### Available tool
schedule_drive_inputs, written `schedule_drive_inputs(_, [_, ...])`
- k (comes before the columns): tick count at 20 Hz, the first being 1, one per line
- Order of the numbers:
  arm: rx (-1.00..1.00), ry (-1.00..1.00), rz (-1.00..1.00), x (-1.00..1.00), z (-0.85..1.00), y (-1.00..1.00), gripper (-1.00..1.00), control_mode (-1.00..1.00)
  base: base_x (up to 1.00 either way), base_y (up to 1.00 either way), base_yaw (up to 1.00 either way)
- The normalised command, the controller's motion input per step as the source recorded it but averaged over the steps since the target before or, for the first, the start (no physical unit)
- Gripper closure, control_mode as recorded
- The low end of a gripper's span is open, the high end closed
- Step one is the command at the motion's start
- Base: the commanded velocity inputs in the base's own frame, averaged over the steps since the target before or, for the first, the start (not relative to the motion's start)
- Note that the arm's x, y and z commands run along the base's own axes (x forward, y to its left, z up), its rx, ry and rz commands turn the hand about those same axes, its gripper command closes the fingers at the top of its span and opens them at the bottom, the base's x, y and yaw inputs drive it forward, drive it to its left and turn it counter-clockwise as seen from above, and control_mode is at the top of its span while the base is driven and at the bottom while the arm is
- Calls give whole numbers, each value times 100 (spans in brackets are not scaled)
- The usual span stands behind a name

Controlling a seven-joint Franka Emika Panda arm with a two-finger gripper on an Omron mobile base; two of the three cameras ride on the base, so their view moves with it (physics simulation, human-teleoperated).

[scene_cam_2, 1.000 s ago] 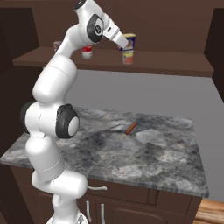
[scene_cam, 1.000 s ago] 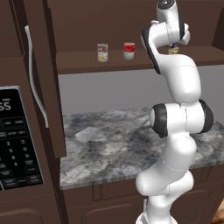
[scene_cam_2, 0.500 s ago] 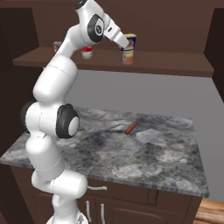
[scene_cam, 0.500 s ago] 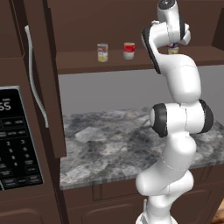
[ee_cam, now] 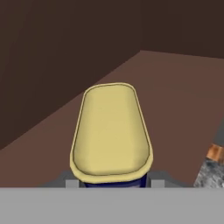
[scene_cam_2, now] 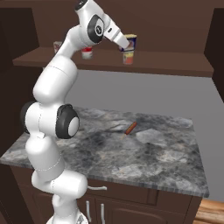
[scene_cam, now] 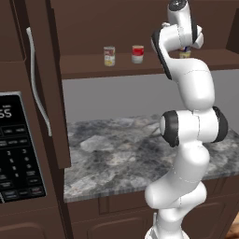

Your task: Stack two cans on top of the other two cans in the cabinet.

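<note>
Stone of mottled grey for the countertop (scene_cam_2: 157, 153), over dark brown lower cupboards (scene_cam_2: 131, 205), with plain grey wall behind. Above, the dark brown cabinet (scene_cam: 154, 18) with its long shelf board (scene_cam_2: 175, 65); at the left, a tall door with a white bar handle (scene_cam: 36, 88).

From the left base view: a black keypad appliance (scene_cam: 16, 149) beside the door, plus a clear sight of the cream can with a red and yellow label (scene_cam: 109, 56) and, just to its right, the red-and-white can (scene_cam: 137, 54), both upright on the shelf and apart from each other. Further right, mostly hidden by the white arm (scene_cam: 191, 88), the pale-yellow can (scene_cam: 185, 54).

From the right base view: an orange-red stick (scene_cam_2: 130, 127) lying on the counter, and the gripper (scene_cam_2: 126, 43) reaching in to the blue tin (scene_cam_2: 130, 41), level and directly above the pale-yellow can, seemingly touching its top.

From the hand view: the tin's yellow lid close up, blue body below, one fingertip (ee_cam: 72, 183) pressed against each side. Closed firmly on the tin, then, long sides gripped.

Counted: four cans, namely two loose on the shelf, one stacked pair; one stick; one arm.
</note>
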Motion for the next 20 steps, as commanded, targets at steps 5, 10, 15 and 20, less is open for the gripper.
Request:
schedule_drive_inputs(5, [-3,0,-1,5,-18,0,-100,-100,0,0,0])
schedule_drive_inputs(10, [-1,0,0,6,-12,0,-100,-100,0,0,0])
schedule_drive_inputs(15, [0,0,0,0,-1,2,-100,-100,0,0,0])
schedule_drive_inputs(20, [0,-1,-2,-23,-2,10,-100,-100,0,0,0])
